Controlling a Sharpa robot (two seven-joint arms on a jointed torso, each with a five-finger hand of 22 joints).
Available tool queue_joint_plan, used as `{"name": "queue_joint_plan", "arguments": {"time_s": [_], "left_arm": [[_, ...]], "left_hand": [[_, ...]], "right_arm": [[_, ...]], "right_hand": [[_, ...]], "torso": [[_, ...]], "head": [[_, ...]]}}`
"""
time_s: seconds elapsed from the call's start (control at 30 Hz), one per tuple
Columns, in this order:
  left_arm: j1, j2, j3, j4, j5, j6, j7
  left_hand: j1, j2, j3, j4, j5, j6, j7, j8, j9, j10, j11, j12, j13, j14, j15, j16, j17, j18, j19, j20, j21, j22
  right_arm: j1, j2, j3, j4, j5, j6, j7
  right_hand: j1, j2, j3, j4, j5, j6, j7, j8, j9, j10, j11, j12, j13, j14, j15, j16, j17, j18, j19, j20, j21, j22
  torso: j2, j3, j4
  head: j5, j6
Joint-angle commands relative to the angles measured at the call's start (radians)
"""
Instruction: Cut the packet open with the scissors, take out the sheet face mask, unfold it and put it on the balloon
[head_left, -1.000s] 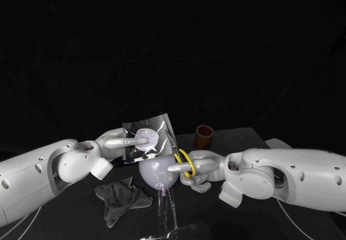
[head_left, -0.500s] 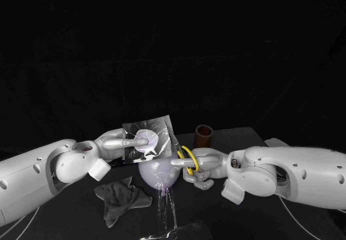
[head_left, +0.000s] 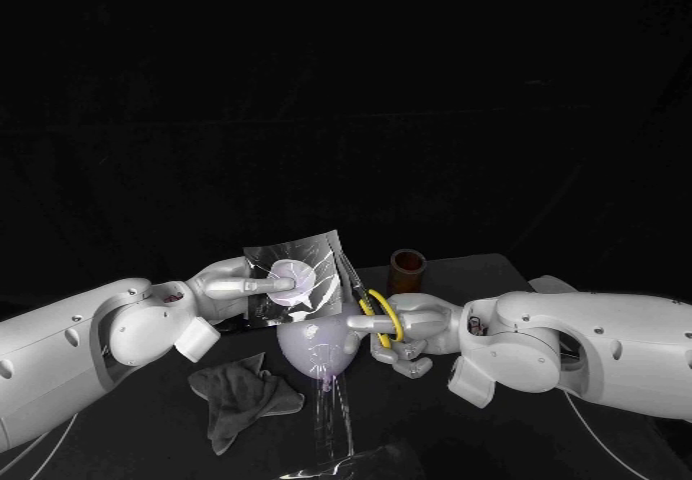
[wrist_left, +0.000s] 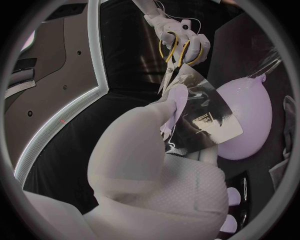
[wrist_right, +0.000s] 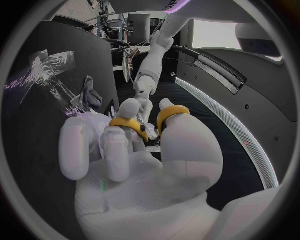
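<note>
My left hand (head_left: 245, 287) holds the shiny face-mask packet (head_left: 299, 275) upright above the table, fingers pinched on its face. The packet (wrist_left: 203, 117) hangs in front of the pale lilac balloon (head_left: 320, 346), which sits just below it on the table. My right hand (head_left: 408, 326) grips the yellow-handled scissors (head_left: 372, 315), fingers through the yellow rings (wrist_right: 150, 120). Their blades point up at the packet's right edge. In the left wrist view the scissors (wrist_left: 173, 55) have their tips at the packet's corner (wrist_left: 167, 87).
A brown cylinder (head_left: 408, 273) stands on the black table behind the right hand. A dark grey cloth (head_left: 242, 396) lies crumpled at the front left. The clear tape at the balloon's knot reaches toward the front edge.
My right hand has shifted a little to the right with the scissors, keeping the blades beside the packet's right edge. The left hand and packet stay put.
</note>
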Motion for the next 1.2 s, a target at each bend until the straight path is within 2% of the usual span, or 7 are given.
{"name": "queue_joint_plan", "arguments": {"time_s": [0.03, 1.2], "left_arm": [[0.001, 0.001, 0.001, 0.001, 0.000, 0.022, 0.006], [0.001, 0.001, 0.001, 0.005, -0.007, 0.037, 0.003]], "left_hand": [[0.002, 0.005, 0.001, -0.005, 0.005, 0.003, 0.004, 0.004, 0.111, 0.009, -0.002, 0.002, -0.001, -0.001, -0.005, -0.003, 0.001, 0.010, 0.004, -0.003, 0.004, -0.001], [0.001, 0.004, 0.001, -0.006, 0.005, 0.004, 0.004, 0.004, 0.112, 0.010, -0.002, 0.002, -0.001, 0.000, -0.005, -0.002, 0.002, 0.010, 0.004, -0.003, 0.004, -0.001]], "right_arm": [[0.000, 0.001, 0.001, 0.003, -0.025, 0.019, 0.009], [0.000, 0.026, 0.001, -0.033, -0.061, 0.021, -0.008]], "right_hand": [[0.007, 0.000, -0.006, -0.001, -0.001, -0.094, 0.064, 0.002, 0.002, 0.246, 0.025, 0.884, 0.478, 0.104, 0.004, 0.004, 0.264, 0.007, -0.005, -0.001, 0.004, 0.179], [0.029, 0.013, -0.032, 0.016, -0.001, -0.098, 0.064, 0.001, 0.003, 0.246, 0.026, 0.884, 0.478, 0.104, 0.004, 0.004, 0.264, 0.005, 0.001, 0.000, 0.014, 0.183]], "torso": [[0.000, 0.0001, -0.0006], [0.000, -0.0003, -0.0001]], "head": [[0.001, 0.000], [0.004, -0.003]]}}
